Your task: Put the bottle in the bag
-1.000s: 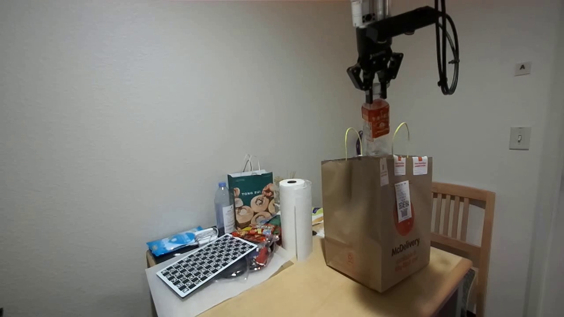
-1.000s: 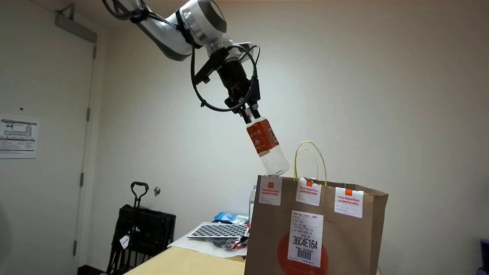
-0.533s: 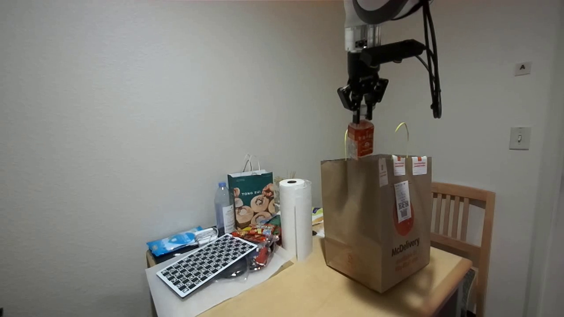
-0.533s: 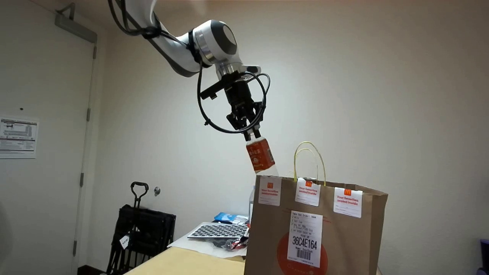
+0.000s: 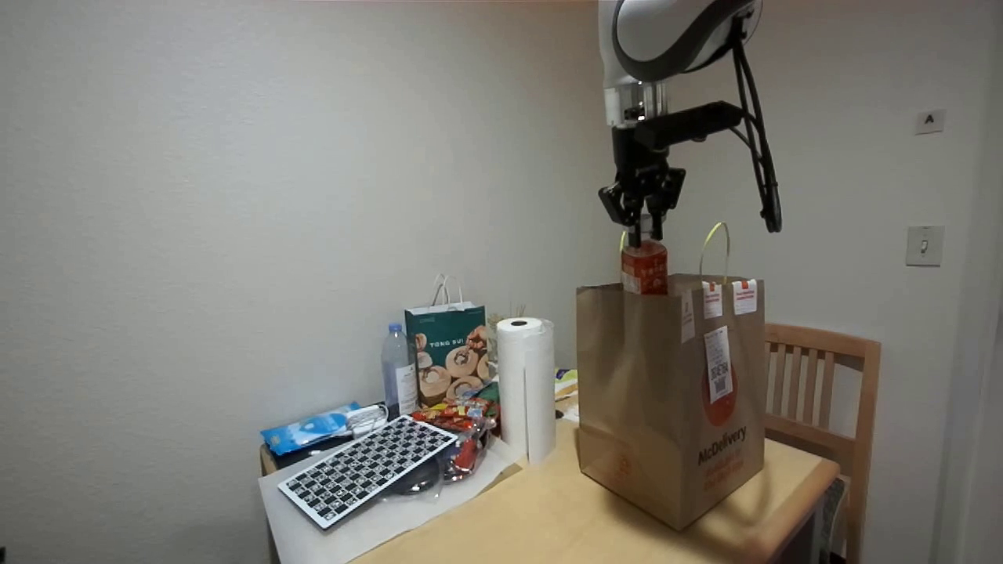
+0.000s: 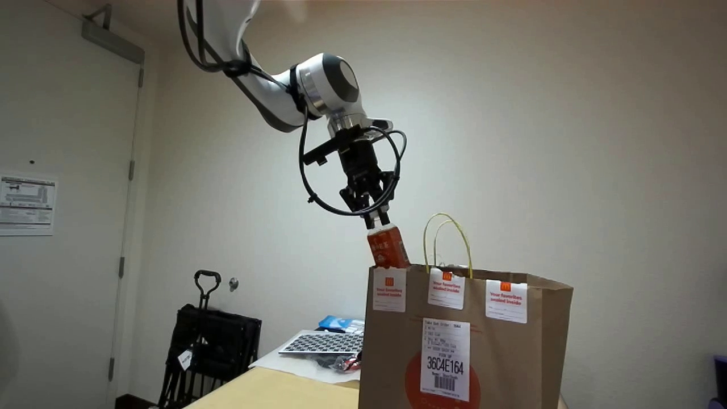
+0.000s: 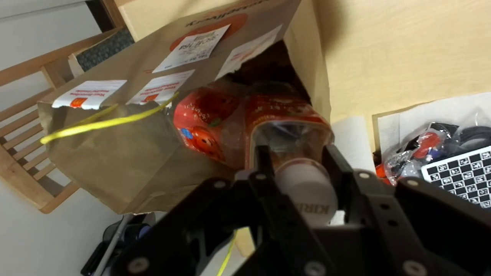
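Note:
The clear bottle with the red-and-white label shows in both exterior views (image 5: pixel 645 268) (image 6: pixel 388 247) and in the wrist view (image 7: pixel 289 140). My gripper (image 5: pixel 646 237) is shut on its neck just below the pale cap; it also shows at the neck in an exterior view (image 6: pixel 377 220) and in the wrist view (image 7: pixel 298 155). The bottle is tilted, its lower part hidden below the rim of the brown paper bag (image 5: pixel 635 376), inside one end of its mouth. The bag, with yellow handles, stands open on the table (image 6: pixel 466 352). The gripper is above the rim.
A white paper towel roll (image 5: pixel 526 392) stands beside the bag. A green printed bag (image 5: pixel 450 356), a blue-capped bottle (image 5: pixel 398 376) and a checkered board (image 5: pixel 368 470) are farther off. A red printed item (image 7: pixel 205 142) shows beside the bottle in the bag's mouth. A wooden chair (image 5: pixel 823 392) is behind.
My gripper has moved down with the bottle, whose lower part has gone below the bag's rim. The bag has shifted slightly and its handles have moved a little.

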{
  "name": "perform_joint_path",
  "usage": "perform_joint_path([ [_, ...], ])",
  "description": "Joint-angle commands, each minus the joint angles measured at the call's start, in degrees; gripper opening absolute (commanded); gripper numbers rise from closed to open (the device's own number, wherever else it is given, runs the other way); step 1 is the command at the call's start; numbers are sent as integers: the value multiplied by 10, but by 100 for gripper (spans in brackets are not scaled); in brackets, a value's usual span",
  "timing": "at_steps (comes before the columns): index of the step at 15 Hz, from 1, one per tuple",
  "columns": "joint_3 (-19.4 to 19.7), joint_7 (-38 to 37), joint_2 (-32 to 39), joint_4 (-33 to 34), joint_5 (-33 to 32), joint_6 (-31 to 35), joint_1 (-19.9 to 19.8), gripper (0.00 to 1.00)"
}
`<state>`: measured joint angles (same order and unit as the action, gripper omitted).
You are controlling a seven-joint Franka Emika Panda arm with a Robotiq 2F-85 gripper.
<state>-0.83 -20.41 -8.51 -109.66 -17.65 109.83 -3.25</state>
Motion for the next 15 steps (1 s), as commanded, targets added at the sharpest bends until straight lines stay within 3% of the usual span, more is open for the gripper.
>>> perform_joint_path([
  [1, 7, 17, 12, -4, 9, 1, 0, 13],
  [2, 8, 17, 15, -4, 6, 2, 0, 14],
  [3, 9, 17, 17, -4, 4, 2, 1, 62],
  [5, 9, 18, 19, -5, 4, 3, 2, 68],
  [10, 7, 8, 18, 1, -8, -2, 2, 98],
  [15, -11, -42, 9, 48, -51, -49, 11, 100],
])
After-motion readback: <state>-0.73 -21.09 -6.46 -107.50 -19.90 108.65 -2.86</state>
